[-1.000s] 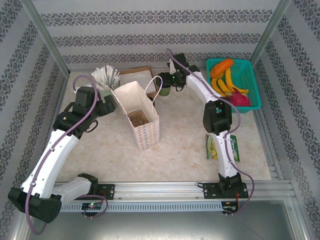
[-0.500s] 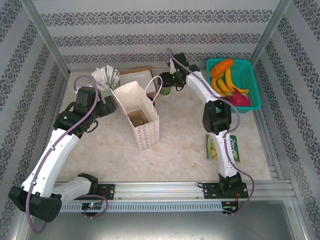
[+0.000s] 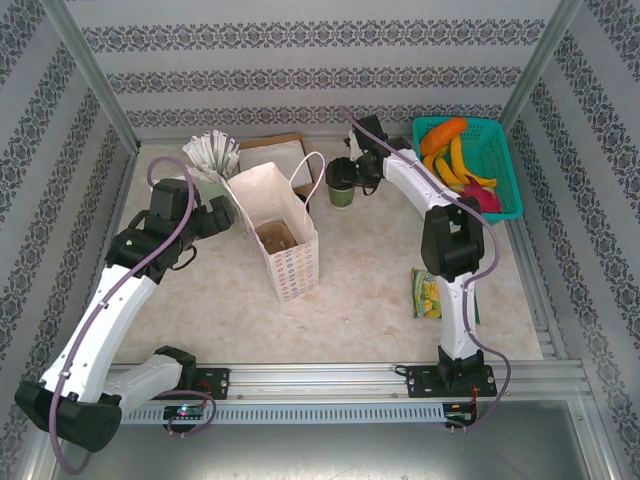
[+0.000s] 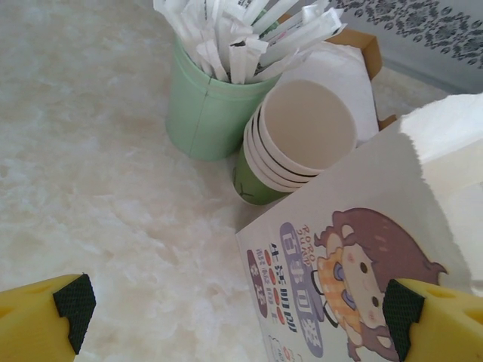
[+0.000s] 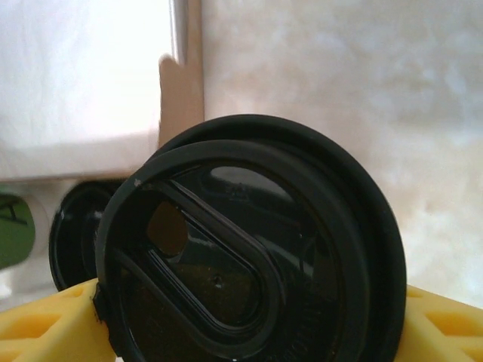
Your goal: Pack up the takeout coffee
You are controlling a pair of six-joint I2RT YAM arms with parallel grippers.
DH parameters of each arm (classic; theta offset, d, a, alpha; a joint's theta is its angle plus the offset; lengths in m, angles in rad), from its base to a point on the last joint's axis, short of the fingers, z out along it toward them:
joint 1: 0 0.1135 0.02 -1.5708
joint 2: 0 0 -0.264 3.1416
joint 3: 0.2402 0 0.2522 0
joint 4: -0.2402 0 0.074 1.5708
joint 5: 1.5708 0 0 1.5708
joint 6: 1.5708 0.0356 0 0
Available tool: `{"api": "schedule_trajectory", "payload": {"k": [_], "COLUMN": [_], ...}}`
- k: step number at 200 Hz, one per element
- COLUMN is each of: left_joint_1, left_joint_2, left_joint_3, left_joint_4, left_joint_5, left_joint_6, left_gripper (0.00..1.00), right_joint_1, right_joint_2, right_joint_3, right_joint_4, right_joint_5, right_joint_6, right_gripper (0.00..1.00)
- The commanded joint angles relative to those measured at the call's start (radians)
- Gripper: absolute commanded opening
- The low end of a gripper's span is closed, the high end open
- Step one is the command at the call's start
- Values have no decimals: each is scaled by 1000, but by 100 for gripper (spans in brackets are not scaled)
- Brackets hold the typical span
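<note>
The takeout coffee (image 3: 341,191), a dark green cup with a black lid (image 5: 249,249), is at the back of the table, right of the white paper bag (image 3: 276,232). My right gripper (image 3: 352,180) is shut on it, a yellow finger (image 5: 45,328) on each side of the lid. The cup's body is hidden under the lid in the right wrist view. My left gripper (image 3: 222,214) stands open at the bag's left side, and its fingers (image 4: 45,313) are in front of the bag's printed wall (image 4: 339,279) without touching it.
A pale green cup of wrapped sticks (image 4: 204,105) and a stack of cream cups (image 4: 302,139) stand behind the bag. A teal fruit basket (image 3: 497,150) is at the back right, a snack packet (image 3: 430,292) front right. A loose black lid (image 5: 72,241) lies near the coffee.
The right gripper closed on the coffee cup and carried it a little to the right and nearer. The left arm shifted slightly and stayed open.
</note>
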Motion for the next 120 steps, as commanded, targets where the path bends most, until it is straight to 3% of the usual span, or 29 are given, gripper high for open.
{"api": "schedule_trajectory", "payload": {"k": [1, 64, 107, 120], "left_joint_1": [12, 13, 13, 13], "left_joint_2": [-34, -71, -56, -64], "left_joint_3": [-14, -20, -4, -15], "left_joint_4": [58, 126, 73, 87], "left_joint_5": [23, 25, -123, -111], "left_joint_6": [0, -11, -124, -124], "left_gripper": [100, 100, 100, 100], "right_joint_1": [14, 35, 69, 72], "right_joint_2": [-108, -380, -535, -582], "right_joint_3": [-130, -512, -679, -730], "right_joint_4": [18, 81, 61, 66], "right_joint_5": [35, 30, 23, 9], "right_joint_6": [-5, 54, 52, 64], "right_gripper": [77, 77, 77, 77]}}
